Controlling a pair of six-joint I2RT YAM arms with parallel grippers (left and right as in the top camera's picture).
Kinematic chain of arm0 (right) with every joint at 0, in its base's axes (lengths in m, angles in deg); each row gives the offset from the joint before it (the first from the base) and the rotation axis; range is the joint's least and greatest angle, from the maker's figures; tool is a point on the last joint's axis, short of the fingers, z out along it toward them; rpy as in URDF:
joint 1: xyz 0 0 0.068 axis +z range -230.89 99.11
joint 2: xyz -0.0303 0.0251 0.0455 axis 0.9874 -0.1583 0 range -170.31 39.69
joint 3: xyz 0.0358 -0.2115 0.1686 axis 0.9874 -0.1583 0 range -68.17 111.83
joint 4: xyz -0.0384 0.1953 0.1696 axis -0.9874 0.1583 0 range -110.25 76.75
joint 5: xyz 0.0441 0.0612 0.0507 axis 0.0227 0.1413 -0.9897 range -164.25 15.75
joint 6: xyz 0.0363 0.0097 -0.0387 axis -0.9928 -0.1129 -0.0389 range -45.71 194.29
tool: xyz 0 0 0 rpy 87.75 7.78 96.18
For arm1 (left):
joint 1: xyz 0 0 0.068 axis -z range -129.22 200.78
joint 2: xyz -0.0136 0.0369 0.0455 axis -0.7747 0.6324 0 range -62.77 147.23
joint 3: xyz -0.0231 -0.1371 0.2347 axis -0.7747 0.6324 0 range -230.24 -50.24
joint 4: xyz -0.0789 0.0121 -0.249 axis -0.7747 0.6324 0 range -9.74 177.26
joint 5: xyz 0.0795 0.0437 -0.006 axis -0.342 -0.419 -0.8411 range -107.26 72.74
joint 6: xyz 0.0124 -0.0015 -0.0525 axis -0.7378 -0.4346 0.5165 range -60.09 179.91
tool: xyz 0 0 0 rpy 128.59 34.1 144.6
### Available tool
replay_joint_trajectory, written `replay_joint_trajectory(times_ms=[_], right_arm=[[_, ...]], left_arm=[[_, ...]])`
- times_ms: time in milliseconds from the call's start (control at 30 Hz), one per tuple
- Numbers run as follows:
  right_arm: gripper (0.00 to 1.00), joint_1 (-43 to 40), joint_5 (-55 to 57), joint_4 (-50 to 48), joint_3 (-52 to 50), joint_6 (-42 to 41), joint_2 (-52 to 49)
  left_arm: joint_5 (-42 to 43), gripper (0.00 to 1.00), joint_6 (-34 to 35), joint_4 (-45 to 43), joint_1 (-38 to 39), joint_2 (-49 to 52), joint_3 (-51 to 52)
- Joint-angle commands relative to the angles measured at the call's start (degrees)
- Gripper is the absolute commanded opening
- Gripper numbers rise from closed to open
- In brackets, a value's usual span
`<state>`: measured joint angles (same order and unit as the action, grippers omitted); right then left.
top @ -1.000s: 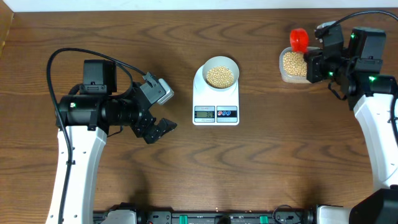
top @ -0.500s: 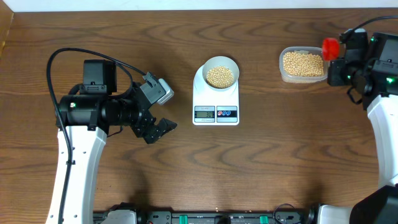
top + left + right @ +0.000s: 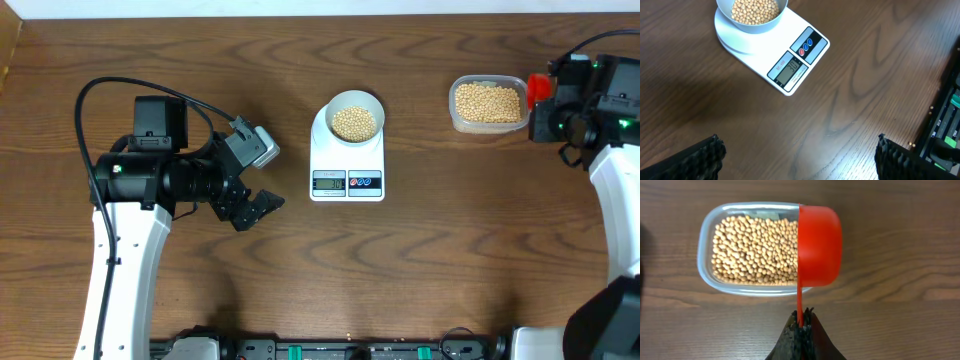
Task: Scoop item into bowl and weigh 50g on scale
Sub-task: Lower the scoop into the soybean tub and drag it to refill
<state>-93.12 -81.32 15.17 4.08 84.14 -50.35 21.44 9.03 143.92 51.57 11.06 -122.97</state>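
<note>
The pale bowl [image 3: 376, 103] holds a heap of tan beans [image 3: 354, 123] and stands on the white scale [image 3: 330, 160] at mid-table. The left wrist view has the bowl [image 3: 752, 27] and scale [image 3: 765, 55] at its top, display lit. My left gripper [image 3: 262, 205] hovers open and empty left of the scale, its fingers wide apart [image 3: 797, 145] over bare wood. My right gripper [image 3: 553, 95] is shut on the thin handle [image 3: 801, 317] of a red scoop [image 3: 819, 245]. The scoop's cup sits over the right end of a clear tub [image 3: 705, 230] of beans [image 3: 752, 247].
The clear tub [image 3: 452, 103] stands at the back right, well apart from the scale. A black cable [image 3: 110, 90] loops above the left arm. Dark equipment [image 3: 945, 130] runs along the table's front edge.
My right arm has carried the red scoop rightward, from over the tub's back edge to its right end. The left arm, bowl and scale have not moved.
</note>
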Motion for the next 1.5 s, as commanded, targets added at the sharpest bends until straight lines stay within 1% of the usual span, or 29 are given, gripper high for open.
replay_joint_trajectory(times_ms=[0,200,467,967,1467], right_arm=[[0.01,0.3,0.7,0.1,0.0,-1.0,-2.4],[0.01,1.2,-2.6,-2.1,0.0,-1.0,-5.8],[0.01,1.8,-2.8,-4.3,0.0,-1.0,-9.1],[0.01,1.8,-7.0,-4.4,0.0,-1.8,-9.7],[0.01,3.1,-11.6,-4.3,0.0,-2.6,-13.0]], left_arm=[[0.7,0.98,0.1,0.2,-0.2,-0.1,-0.9],[0.7,0.98,0.1,0.2,-0.2,-0.1,-0.9],[0.7,0.98,0.1,0.2,-0.2,-0.1,-0.9],[0.7,0.98,0.1,0.2,-0.2,-0.1,-0.9],[0.7,0.98,0.1,0.2,-0.2,-0.1,-0.9]])
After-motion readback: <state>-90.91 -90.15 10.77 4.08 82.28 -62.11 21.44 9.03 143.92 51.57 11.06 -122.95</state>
